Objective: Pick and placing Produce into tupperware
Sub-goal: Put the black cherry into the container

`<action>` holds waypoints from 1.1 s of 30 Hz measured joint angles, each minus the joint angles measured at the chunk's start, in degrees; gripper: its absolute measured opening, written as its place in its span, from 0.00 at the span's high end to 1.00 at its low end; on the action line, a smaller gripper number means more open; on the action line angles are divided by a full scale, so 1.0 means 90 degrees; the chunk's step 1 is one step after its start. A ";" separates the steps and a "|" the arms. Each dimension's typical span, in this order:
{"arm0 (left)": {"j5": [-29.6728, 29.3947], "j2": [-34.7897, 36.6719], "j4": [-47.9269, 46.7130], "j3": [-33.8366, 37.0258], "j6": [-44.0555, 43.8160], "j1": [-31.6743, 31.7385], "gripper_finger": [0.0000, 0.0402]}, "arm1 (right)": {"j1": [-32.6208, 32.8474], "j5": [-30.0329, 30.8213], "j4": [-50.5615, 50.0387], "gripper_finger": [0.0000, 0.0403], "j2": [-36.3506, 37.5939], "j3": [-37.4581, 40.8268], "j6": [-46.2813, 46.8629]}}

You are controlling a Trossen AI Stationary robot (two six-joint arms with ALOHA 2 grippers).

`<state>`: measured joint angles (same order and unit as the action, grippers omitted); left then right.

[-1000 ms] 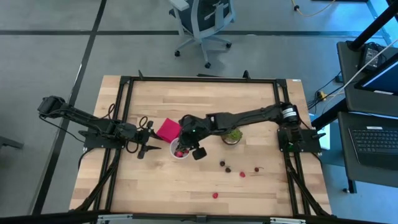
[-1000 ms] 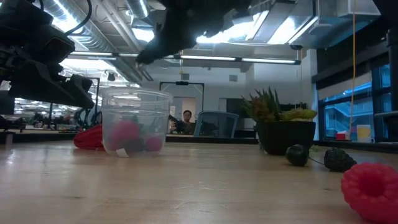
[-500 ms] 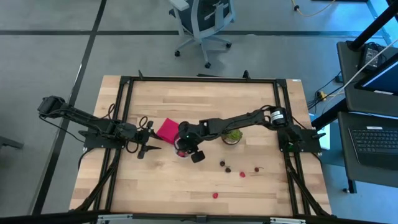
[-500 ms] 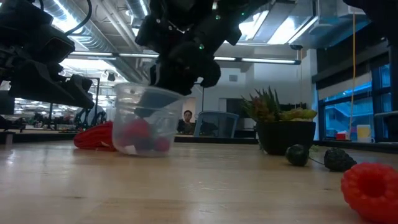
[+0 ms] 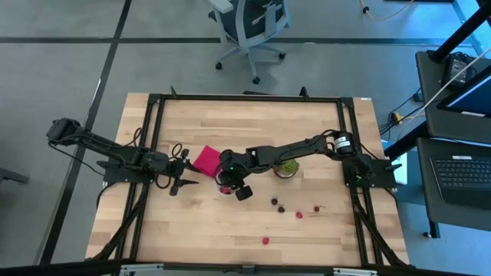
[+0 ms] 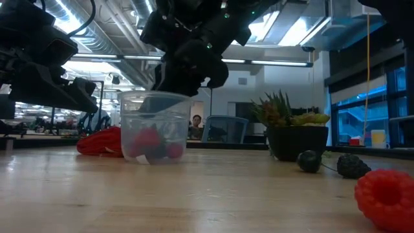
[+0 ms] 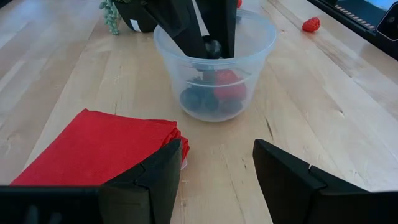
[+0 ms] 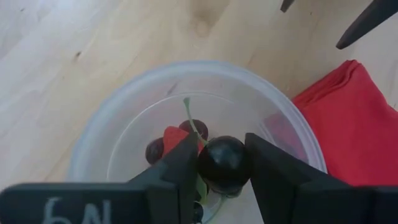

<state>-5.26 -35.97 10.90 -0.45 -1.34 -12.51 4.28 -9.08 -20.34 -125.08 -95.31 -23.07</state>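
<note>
Cherry [image 8: 224,163] was held between the right claw [image 8: 222,167] fingers just inside the tupperware [image 8: 124,124] (several fruits already in it), poised for release; the left claw [image 7: 216,174] was parked half open beside it above the desk [image 5: 307,130].
</note>
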 joint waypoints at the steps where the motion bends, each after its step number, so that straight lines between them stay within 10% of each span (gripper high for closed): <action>1: 0.0000 0.0001 -0.0001 0.0002 0.0000 0.0000 0.52 | -0.0004 0.0000 -0.0002 0.67 0.0002 0.0000 -0.0023; 10: 0.0000 -0.0002 -0.0022 0.0000 0.0000 0.0000 0.52 | 0.0002 0.0428 -0.0362 0.46 0.0002 -0.0193 -0.0153; 24: 0.0002 -0.0002 -0.0299 0.0000 -0.0403 0.0000 0.52 | 0.0227 0.0654 -0.5476 0.39 0.0031 -0.3204 -0.0005; 33: 0.0002 -0.0001 -0.0307 0.0001 -0.0500 -0.0005 0.52 | 0.0716 0.0381 -0.5784 0.39 0.0800 -0.1984 0.0898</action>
<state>-5.23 -35.98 8.14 -0.44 -5.85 -12.56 10.72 -5.65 -72.39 -117.87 -113.17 -14.99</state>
